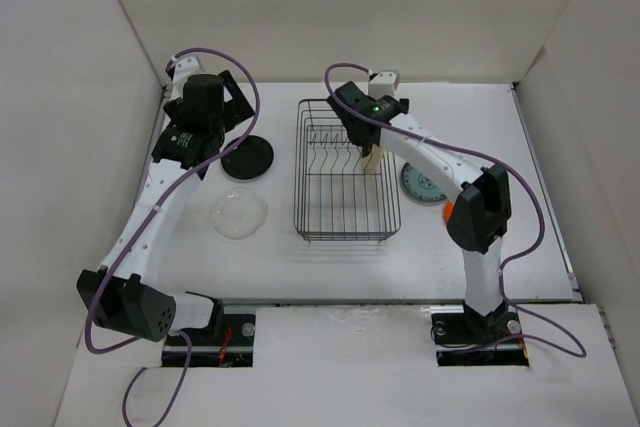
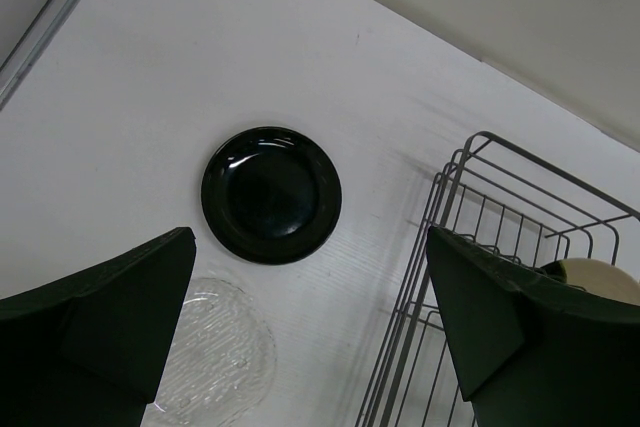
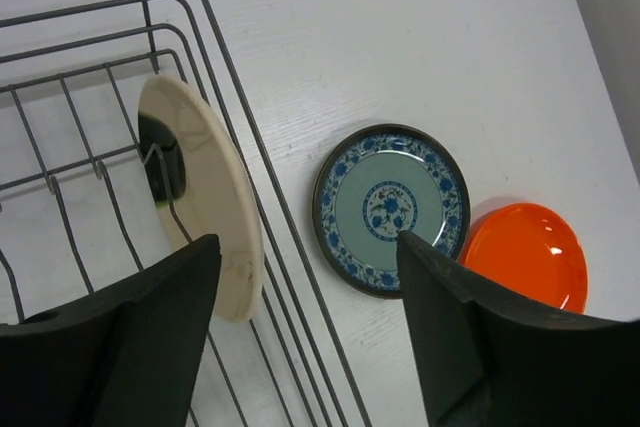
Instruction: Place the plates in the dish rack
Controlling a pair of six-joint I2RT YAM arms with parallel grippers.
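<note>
1. While its jaws stand well apart and clamp nothing, the right gripper (image 3: 305, 247) hangs over the right-hand edge of the dish rack (image 3: 215, 47), toward the far end.
2. Just by its left finger, the cream plate (image 3: 200, 187) with a dark blotch stands on edge inside the rack, between the upright prongs and close to the rack's right wall; I cannot tell whether the finger touches it.
3. That cream plate is the only dish in the rack.
4. Outside the rack, to its right, the teal patterned plate (image 3: 390, 209) lies flat on the table (image 1: 500, 247), and the orange plate (image 3: 525, 257) lies just beside it on the side away from the rack.
5. The left gripper (image 2: 310, 237) is also spread wide with nothing between its fingers, hovering above the table to the left of the rack.
6. Below it the black plate (image 2: 271, 194) lies flat, apart from the rack's left wall.
7. Nearer the arm bases, the clear glass plate (image 2: 215, 352) lies flat close to the black one, also outside the rack.
</note>
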